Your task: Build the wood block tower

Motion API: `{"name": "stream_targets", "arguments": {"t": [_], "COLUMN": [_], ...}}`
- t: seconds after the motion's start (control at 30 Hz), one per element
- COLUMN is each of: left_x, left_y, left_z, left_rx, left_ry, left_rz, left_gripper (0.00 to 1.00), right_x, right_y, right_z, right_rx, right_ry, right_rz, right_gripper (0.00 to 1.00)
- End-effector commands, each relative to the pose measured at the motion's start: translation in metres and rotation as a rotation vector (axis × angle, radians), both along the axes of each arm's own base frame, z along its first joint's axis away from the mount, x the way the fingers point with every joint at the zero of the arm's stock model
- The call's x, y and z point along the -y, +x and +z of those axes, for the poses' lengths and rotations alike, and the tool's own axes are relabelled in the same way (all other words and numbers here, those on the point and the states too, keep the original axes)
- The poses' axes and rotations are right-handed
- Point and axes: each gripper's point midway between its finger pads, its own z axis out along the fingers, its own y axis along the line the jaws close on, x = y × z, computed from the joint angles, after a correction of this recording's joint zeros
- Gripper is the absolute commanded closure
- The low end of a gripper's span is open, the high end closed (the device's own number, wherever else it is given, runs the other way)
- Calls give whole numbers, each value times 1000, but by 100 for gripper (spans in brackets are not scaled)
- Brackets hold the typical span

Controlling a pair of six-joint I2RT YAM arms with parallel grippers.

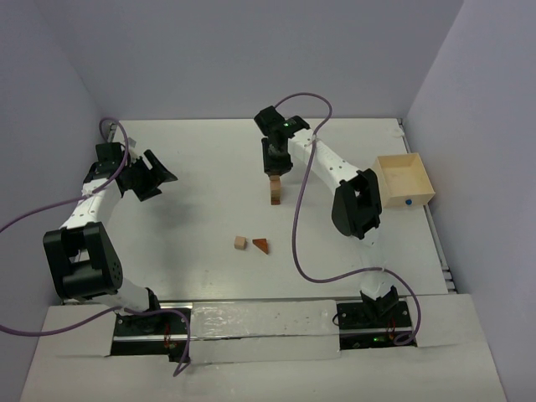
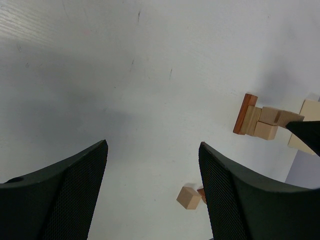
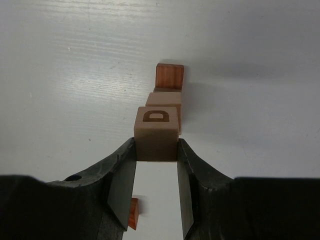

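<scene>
The tower [image 1: 275, 193] is a short narrow column of tan blocks on a reddish-brown base at mid-table. It also shows in the left wrist view [image 2: 252, 120]. My right gripper [image 3: 156, 143] is shut on a tan cube marked "D" [image 3: 156, 132] and holds it at the tower's top, above a tan block [image 3: 164, 98] and the reddish-brown base [image 3: 169, 76]. I cannot tell whether the cube rests on the tower. A loose tan cube [image 1: 241, 243] and a reddish-brown wedge [image 1: 262, 244] lie nearer the arms. My left gripper [image 2: 152, 145] is open and empty, far left of them.
The large pale wooden box with a blue dot [image 1: 404, 180] stands at the right edge of the table. Purple cables loop over both arms. The loose tan cube [image 2: 189, 197] lies just inside my left gripper's right finger in the left wrist view.
</scene>
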Motion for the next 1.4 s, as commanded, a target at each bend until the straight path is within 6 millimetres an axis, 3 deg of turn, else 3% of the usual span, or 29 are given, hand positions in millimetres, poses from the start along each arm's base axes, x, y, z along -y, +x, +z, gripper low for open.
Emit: {"name": "stream_targets", "arguments": {"t": [0.0,0.83,1.0,1.37], "left_x": [-3,-3,-3,-3], "left_y": [11,12,12,13], "left_z": [12,12,11,12], "left_rx": [56,51,48,48], "left_ry": [-3,-7,-9,-10], "left_rz": [0,0,-2,-4], "left_gripper": [20,20,20,20], "right_x": [1,6,5,6], "right_y": [5,7,7,6], "right_z": [6,3,3,1], "right_rx": [12,8,5,2], "right_ry": [11,6,11,9], "right_rz": [-7,-22,-17,-20], "right_gripper": [81,75,62,51]}}
